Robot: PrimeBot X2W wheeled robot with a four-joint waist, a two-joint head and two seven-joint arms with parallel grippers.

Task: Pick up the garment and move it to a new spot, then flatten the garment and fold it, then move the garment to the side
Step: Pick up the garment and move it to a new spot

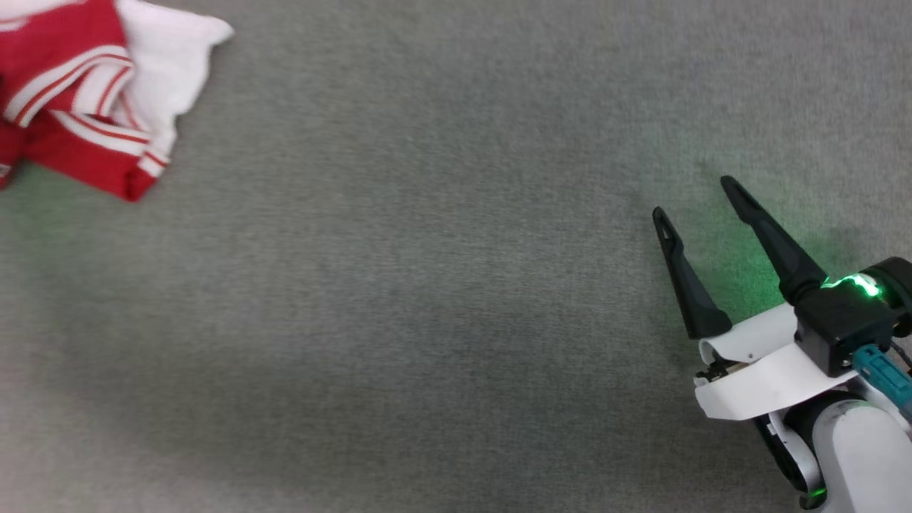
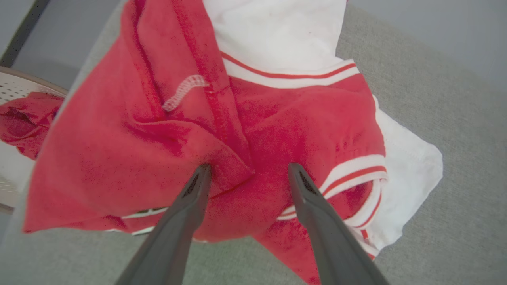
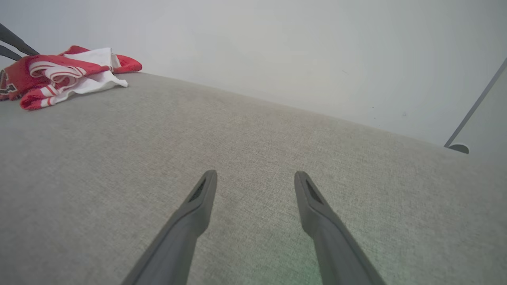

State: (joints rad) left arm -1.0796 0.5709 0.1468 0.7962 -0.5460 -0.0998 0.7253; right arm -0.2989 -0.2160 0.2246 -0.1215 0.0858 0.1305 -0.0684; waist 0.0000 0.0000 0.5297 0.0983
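The garment lies crumpled at the far left corner of the grey cloth surface, red with white sleeves and red-and-white striped trim. In the left wrist view my left gripper is open right over the garment, its tips on either side of a red fold; I cannot tell whether they touch it. My right gripper is open at the lower right, far from the garment, with only bare surface between its fingers. The right wrist view has the right gripper low over the surface and the garment far at the upper left.
The grey cloth surface stretches wide between the garment and my right gripper. A pale perforated basket beside the surface's edge holds a small plain red cloth lump. A pale wall stands behind the far edge, with a dark pole.
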